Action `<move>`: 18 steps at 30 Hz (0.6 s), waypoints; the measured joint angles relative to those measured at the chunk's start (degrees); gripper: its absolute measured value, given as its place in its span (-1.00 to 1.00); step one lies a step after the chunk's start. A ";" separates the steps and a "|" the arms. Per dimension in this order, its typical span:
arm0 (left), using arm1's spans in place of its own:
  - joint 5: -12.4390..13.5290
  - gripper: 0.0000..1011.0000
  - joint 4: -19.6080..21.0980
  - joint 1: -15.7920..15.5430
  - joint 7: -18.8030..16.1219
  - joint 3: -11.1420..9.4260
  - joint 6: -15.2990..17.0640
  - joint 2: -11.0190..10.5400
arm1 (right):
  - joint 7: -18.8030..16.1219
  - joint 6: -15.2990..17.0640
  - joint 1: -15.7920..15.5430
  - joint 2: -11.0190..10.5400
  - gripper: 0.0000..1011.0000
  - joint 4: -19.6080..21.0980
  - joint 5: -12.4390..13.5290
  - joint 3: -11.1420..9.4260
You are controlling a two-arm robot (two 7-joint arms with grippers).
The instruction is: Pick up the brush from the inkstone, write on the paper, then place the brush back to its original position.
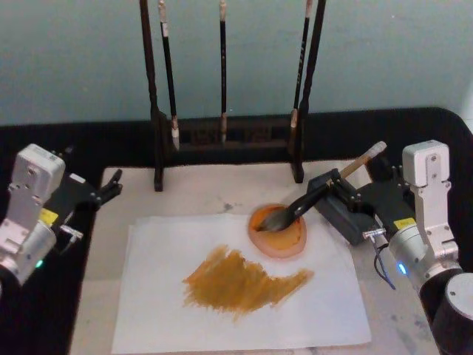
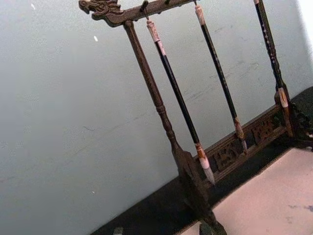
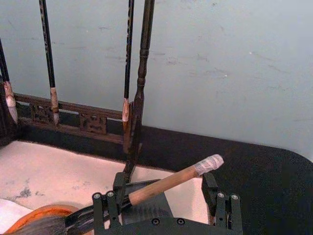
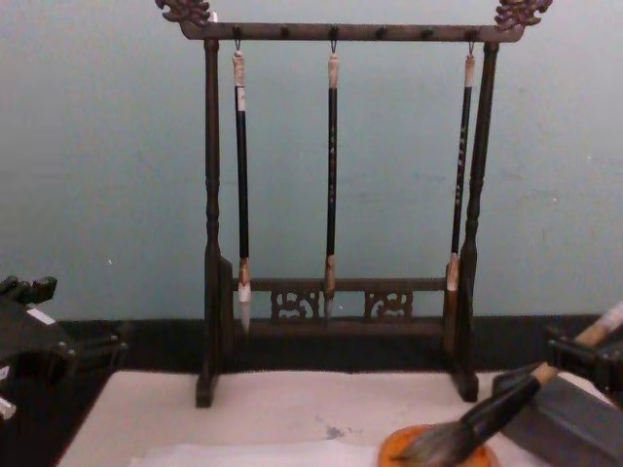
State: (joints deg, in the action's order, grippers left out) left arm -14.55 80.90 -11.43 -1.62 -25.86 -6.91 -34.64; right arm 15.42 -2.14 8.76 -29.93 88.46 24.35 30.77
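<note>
Brush (image 1: pixel 325 188) lies tilted: bristles in the orange ink dish (image 1: pixel 278 231), handle resting across the dark inkstone block (image 1: pixel 347 211), capped end pointing up toward my right side. Paper (image 1: pixel 244 310) already carries a broad ochre stroke (image 1: pixel 244 281), so I judge writing done and the return step in hand or just finished. My right gripper (image 3: pixel 166 208) straddles the handle, fingers (image 3: pixel 111 205) spread on either side, not clamping it. Left gripper (image 1: pixel 103 188) is parked at the mat's (image 1: pixel 199 192) left edge; it's open. Next: back the right arm straight off without nudging the handle. Brush rack (image 4: pixel 336 214) behind stays clear.
</note>
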 joint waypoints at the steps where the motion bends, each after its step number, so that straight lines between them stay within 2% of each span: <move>1: 0.00 1.00 0.00 0.00 0.00 0.00 0.00 0.00 | 0.00 0.00 0.00 0.00 0.98 0.00 0.00 0.00; 18: 0.00 1.00 0.00 0.00 0.00 0.00 0.00 0.00 | 0.00 0.00 0.00 0.00 0.98 0.00 0.00 0.00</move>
State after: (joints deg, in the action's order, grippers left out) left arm -14.54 80.90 -11.43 -1.62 -25.86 -6.91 -34.64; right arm 15.42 -2.14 8.76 -29.93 88.46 24.35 30.77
